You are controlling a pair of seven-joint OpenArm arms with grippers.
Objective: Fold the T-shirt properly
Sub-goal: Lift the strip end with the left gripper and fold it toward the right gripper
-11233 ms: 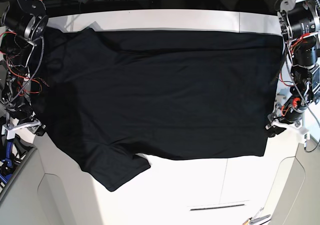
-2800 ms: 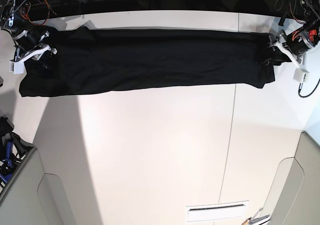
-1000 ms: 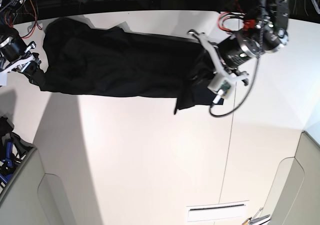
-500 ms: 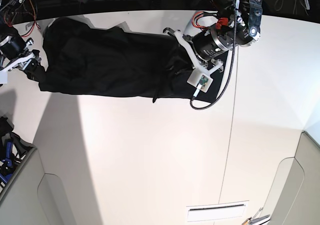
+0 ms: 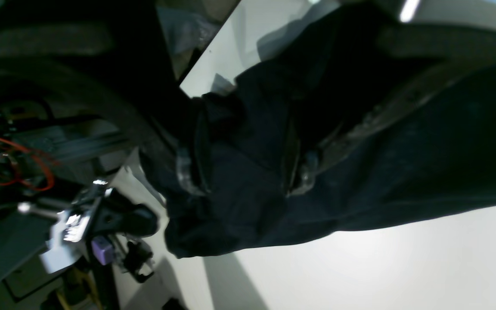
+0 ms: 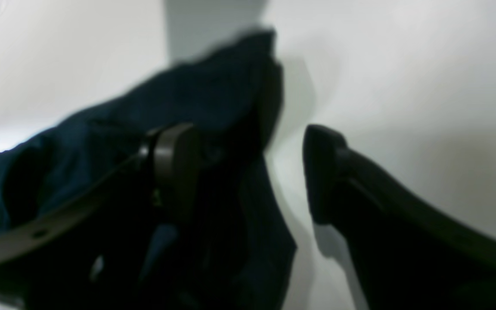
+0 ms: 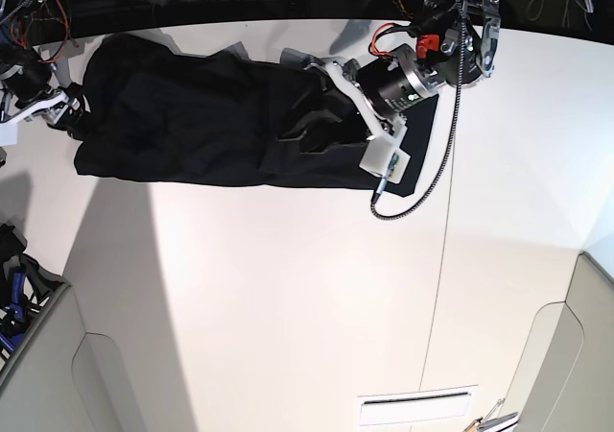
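While bunched along table (image 7: 288,288) far edge, T-shirt (image 7: 192,125) lies half-folded.

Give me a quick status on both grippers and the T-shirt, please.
Right gripper open, one pad over the T-shirt edge. Left gripper jaws parted over a bunched fold. Shirt a long band at the table's far edge. Nothing in the way.

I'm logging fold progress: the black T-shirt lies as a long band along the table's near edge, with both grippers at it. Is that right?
Not quite. The base view shows the T-shirt lying as a long band along the table's far edge, not the near one. The rest holds: the left gripper and the right gripper are both at the cloth.
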